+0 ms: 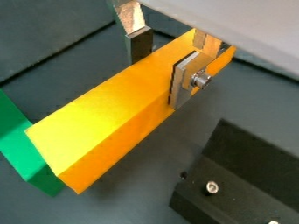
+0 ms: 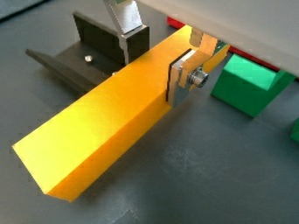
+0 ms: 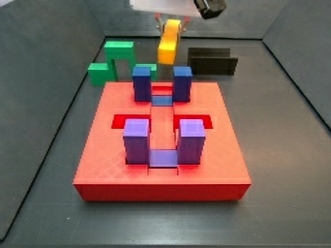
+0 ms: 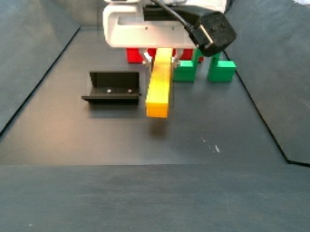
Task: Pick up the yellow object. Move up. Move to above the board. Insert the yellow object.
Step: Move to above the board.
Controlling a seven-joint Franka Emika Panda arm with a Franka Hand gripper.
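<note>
The pincer point(image 1: 166, 54) is clamped on the yellow object point(image 1: 117, 118), silver fingers point(image 2: 184, 73) pressing its two long sides near the middle. In a side view the bar point(image 3: 169, 43) is held level at top centre, above the far edge of the red board point(image 3: 162, 165); green block point(image 3: 119, 54) upper left, fixture point(image 4: 111, 89) right

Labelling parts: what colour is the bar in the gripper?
Yellow bar shading to orange, in gripper; clearest in wrist view.
</note>
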